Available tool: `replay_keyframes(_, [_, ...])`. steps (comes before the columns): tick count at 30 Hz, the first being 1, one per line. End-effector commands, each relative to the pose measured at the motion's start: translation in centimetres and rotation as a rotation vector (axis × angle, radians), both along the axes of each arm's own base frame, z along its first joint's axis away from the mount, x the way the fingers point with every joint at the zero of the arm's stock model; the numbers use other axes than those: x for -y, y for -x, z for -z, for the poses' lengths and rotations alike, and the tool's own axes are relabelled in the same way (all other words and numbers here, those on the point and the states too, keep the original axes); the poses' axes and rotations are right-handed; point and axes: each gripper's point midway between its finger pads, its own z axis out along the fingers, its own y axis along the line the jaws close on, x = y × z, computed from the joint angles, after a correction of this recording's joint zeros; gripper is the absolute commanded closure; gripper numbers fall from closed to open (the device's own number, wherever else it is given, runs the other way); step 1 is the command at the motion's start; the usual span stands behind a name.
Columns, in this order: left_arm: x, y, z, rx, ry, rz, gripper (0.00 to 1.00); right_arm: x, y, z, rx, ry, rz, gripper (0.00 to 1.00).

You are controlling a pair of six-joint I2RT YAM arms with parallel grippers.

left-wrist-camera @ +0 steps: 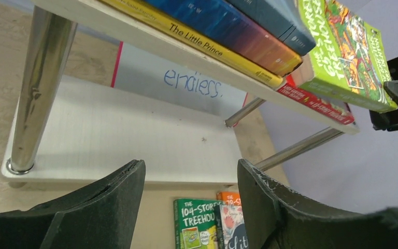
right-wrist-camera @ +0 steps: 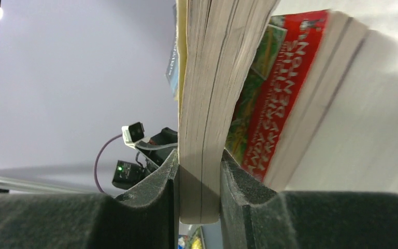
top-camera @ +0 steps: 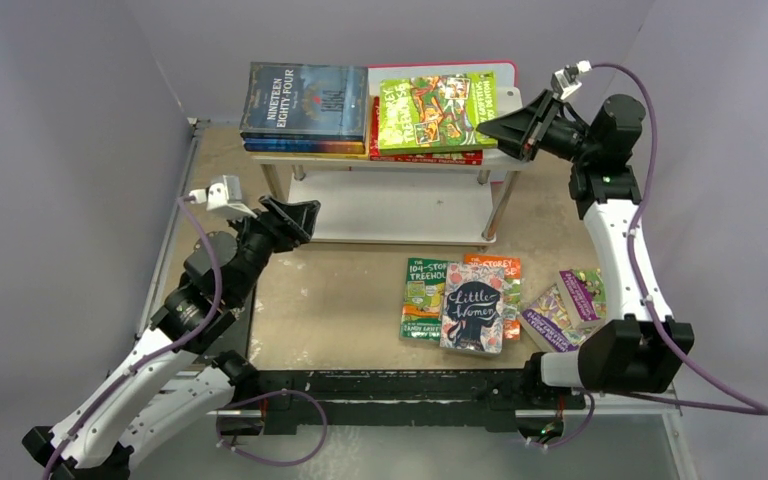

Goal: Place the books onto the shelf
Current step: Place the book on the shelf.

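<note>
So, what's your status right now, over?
Left jaws open, empty, facing shelf. Right jaws clamped on green book atop red book. Five books on table. Nothing blocking.

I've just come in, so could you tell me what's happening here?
The right gripper is clamped on a green book lying atop the red book on the top board of the shelf. The left gripper hangs open and empty before the lower board. Little Women and several other books lie on the table.
</note>
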Motion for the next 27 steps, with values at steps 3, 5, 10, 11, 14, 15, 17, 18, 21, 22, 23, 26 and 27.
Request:
replay_keyframes(3, [-0.3,0.1,1.1,-0.015,-0.078,0.002,0.36,0.3,-0.5,-1.5,0.075,0.036,0.032,1.00])
replay_keyframes(5, [-0.5,0.1,1.7,-0.034,-0.097,-0.004,0.36,0.1,-0.5,-0.8,0.053,0.034,0.022,1.00])
replay_keyframes(10, [-1.5,0.1,2.8,-0.071,-0.138,-0.048,0.37,0.2,-1.1,0.9,-0.014,0.055,0.023,0.97])
replay_keyframes(11, [-1.6,0.0,3.0,-0.076,-0.145,-0.051,0.37,0.1,-1.1,1.0,-0.021,0.054,0.017,0.95])
replay_keyframes(14, [-1.7,0.1,3.2,-0.084,-0.159,-0.053,0.37,-0.1,-1.5,1.2,-0.034,0.063,0.025,0.81])
replay_keyframes(15, [-1.7,0.1,3.3,-0.087,-0.161,-0.053,0.37,-0.1,-1.6,1.2,-0.029,0.082,0.031,0.74])
replay_keyframes(17, [-1.8,0.2,3.5,-0.093,-0.164,-0.054,0.37,0.1,-1.8,1.3,-0.018,0.122,0.067,0.61])
replay_keyframes(18, [-1.9,0.2,3.6,-0.096,-0.163,-0.059,0.37,0.4,-1.9,1.5,-0.016,0.143,0.090,0.55])
replay_keyframes(21, [-2.2,0.2,3.7,-0.100,-0.162,-0.075,0.37,1.0,-2.3,2.0,-0.018,0.208,0.142,0.43])
replay_keyframes(22, [-2.2,0.2,3.7,-0.100,-0.162,-0.078,0.37,1.2,-2.4,2.2,-0.018,0.231,0.157,0.41])
replay_keyframes(23, [-2.2,0.2,3.7,-0.101,-0.162,-0.077,0.37,1.5,-2.4,2.5,-0.018,0.253,0.171,0.38])
replay_keyframes(26, [-2.3,0.2,3.8,-0.104,-0.165,-0.077,0.37,2.6,-2.6,3.3,-0.018,0.342,0.243,0.35])
replay_keyframes(27, [-2.3,0.3,3.8,-0.104,-0.165,-0.077,0.37,3.0,-2.6,3.6,-0.020,0.373,0.265,0.34])
